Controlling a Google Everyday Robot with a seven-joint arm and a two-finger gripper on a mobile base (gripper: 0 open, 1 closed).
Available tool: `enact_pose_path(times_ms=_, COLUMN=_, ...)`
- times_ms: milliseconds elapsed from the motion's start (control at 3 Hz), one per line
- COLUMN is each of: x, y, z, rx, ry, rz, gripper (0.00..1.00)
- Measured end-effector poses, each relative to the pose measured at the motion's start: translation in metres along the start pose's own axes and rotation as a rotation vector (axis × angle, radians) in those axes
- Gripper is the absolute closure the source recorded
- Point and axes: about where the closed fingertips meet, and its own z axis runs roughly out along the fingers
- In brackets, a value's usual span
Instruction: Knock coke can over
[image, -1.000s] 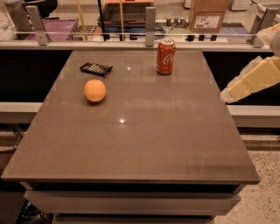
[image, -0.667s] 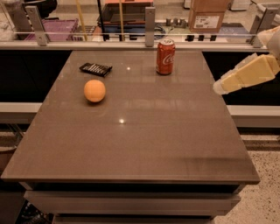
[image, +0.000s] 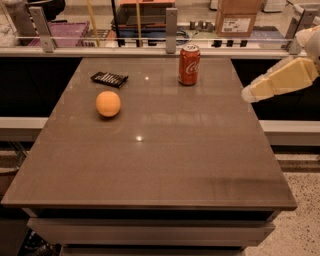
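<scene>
The red coke can stands upright near the far edge of the brown table, right of centre. My cream gripper comes in from the right, above the table's right edge. It is to the right of the can and nearer the camera, well apart from it and holding nothing that I can see.
An orange ball lies on the left part of the table. A black wrapped snack bar lies behind it near the far left. A railing with metal posts runs along the far edge. A cardboard box stands beyond it.
My gripper has moved slightly left, still above the table's right edge. The can, ball and snack bar have not moved.
</scene>
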Motion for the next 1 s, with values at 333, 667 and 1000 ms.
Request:
enact_pose_path(times_ms=333, x=-0.006, y=0.002, z=0.013, rx=0.029, ry=-0.035, rz=0.041, gripper=0.00)
enact_pose_path(times_ms=667, x=-0.019, y=0.006, z=0.034, rx=0.067, ry=-0.114, rz=0.124, gripper=0.00)
enact_pose_path(times_ms=1000, x=-0.033, y=0.002, z=0.055, rx=0.092, ry=-0.163, rz=0.173, gripper=0.00)
